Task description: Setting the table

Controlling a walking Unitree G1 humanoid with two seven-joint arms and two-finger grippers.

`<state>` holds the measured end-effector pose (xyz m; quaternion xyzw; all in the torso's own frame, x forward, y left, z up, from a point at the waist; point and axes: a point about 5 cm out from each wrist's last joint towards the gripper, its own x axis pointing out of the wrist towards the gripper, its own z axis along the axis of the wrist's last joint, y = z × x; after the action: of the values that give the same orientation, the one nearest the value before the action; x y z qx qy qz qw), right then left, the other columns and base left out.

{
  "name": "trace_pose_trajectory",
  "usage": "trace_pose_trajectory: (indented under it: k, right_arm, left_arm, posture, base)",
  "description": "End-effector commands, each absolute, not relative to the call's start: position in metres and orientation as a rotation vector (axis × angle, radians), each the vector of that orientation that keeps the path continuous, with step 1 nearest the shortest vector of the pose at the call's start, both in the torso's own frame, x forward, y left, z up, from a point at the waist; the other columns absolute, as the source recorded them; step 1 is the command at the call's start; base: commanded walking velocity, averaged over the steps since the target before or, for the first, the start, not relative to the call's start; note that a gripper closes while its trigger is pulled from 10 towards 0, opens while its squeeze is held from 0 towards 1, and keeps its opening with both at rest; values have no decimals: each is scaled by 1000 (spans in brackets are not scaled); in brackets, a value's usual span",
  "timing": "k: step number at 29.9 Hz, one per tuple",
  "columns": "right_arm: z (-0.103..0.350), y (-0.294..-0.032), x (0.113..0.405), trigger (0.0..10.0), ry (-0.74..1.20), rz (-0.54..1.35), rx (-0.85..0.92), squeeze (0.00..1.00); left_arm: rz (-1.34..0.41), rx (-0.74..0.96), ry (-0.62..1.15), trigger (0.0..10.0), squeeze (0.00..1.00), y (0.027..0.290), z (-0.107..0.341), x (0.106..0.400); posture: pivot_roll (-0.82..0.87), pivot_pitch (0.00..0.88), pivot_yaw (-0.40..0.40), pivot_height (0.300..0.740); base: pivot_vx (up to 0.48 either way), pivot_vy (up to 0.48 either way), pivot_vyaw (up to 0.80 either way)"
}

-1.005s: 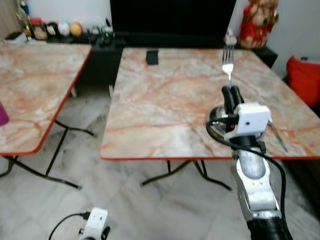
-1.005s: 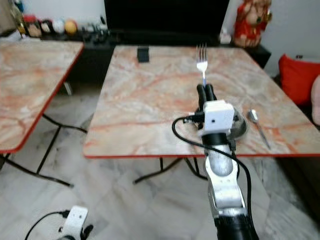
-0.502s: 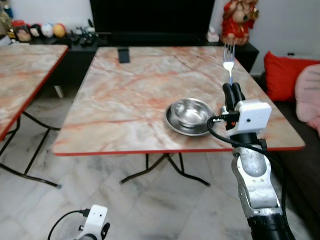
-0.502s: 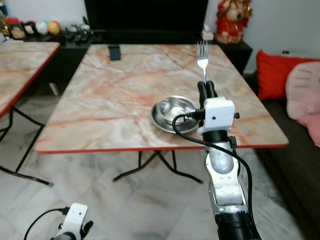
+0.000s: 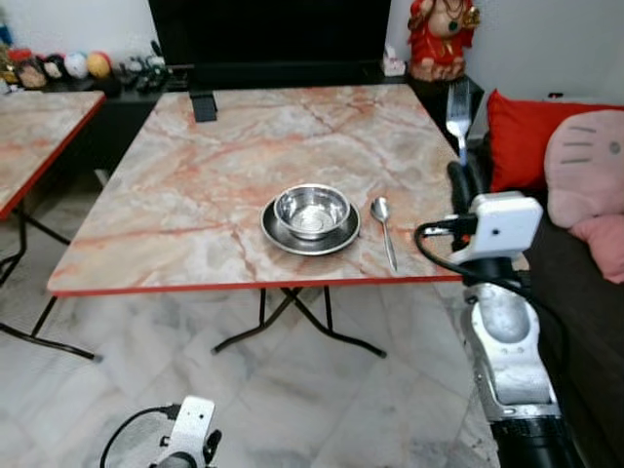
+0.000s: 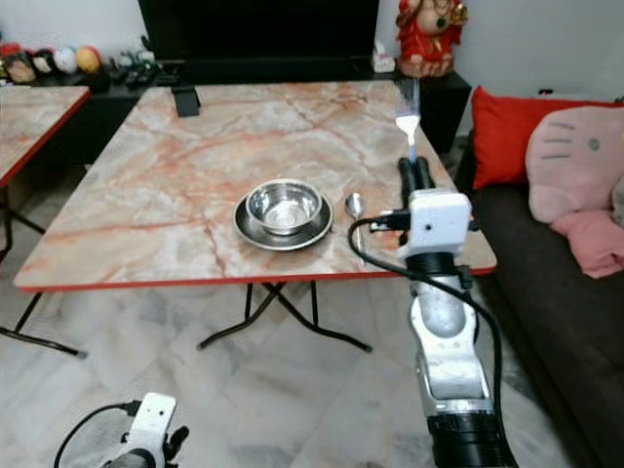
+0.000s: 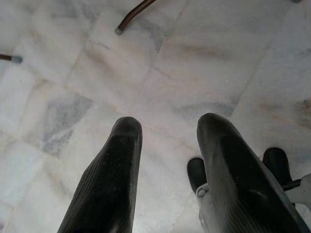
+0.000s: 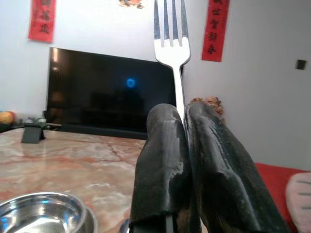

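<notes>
Right pincer (image 6: 415, 168) clamped on upright fork (image 6: 407, 115) right of spoon (image 6: 355, 207) on desk (image 6: 195, 146); left pincer (image 7: 165, 131) parted, empty, over floor (image 7: 204, 58).

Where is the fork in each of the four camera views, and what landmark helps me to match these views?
Left eye view: the fork stands upright at the right, held in the right gripper, past the table's right edge.
Right eye view: right of centre, tines up, above the same gripper, right of the spoon.
Left wrist view: not there; floor and the left gripper.
Right wrist view: upright at centre, clamped between the fingers.
Shared landmark: the steel bowl.
</notes>
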<state>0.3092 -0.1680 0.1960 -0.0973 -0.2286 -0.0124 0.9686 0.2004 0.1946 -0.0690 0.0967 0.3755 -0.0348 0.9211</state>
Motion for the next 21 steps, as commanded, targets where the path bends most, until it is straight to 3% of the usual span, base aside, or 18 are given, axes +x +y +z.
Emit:
trace_pose_trajectory:
  k: [1, 18, 21]
  right_arm:
    - [199, -163, 310, 10000, -471, -12, -189, 0]
    - [198, -166, 312, 10000, -460, -25, -191, 0]
    - [197, -166, 312, 10000, -456, -25, -192, 0]
  left_arm:
    - [-59, 202, 775, 10000, 0, 200, -68, 200]
    - [-52, 209, 785, 10000, 0, 202, -69, 199]
    - [-49, 211, 786, 10000, 0, 202, -69, 199]
  posture:
    - [-35, 0, 3, 740]
    - [-34, 0, 4, 740]
    - [-33, 0, 4, 740]
  base:
    - [0, 0, 0]
    - [0, 0, 0]
    - [249, 0, 0]
